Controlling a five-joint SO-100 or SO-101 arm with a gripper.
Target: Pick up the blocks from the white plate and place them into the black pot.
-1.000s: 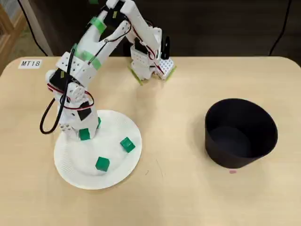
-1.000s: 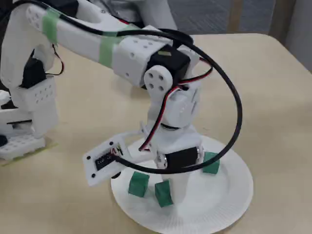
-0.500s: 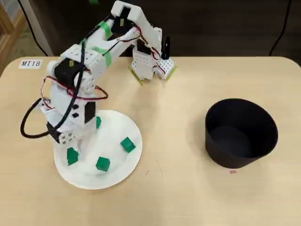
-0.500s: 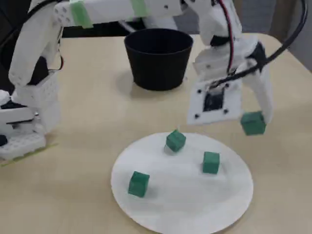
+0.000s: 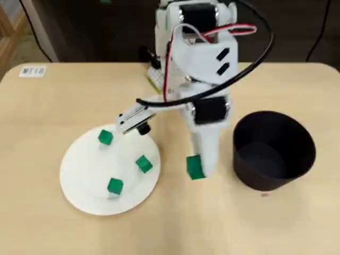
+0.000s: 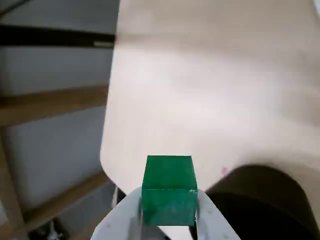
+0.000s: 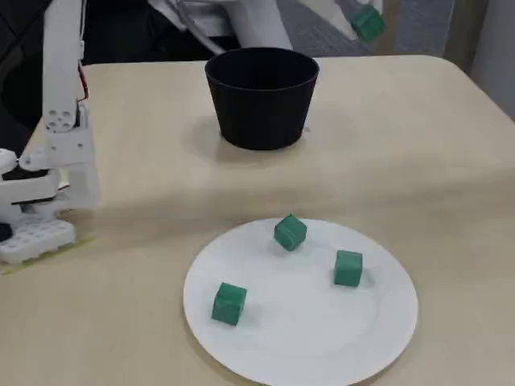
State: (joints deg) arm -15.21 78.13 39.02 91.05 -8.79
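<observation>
Holding one green block [image 6: 169,190] by two flat opposite faces, my gripper [image 6: 167,212] is clamped on it; it looks light, rigid, slightly slippery.

1. The setting looks like a lab or robotics workroom: a pale wood-look desk [image 5: 53,106] carries a small white 3D-printed arm [image 5: 204,58] with exposed red and black wiring.
2. Far from the claw [image 5: 197,168], at the desk's corner, sits a printed label [image 5: 33,70] reading roughly "MT18".
3. Beyond the desk edge, wooden framing [image 6: 45,107] and grey panels show.
</observation>
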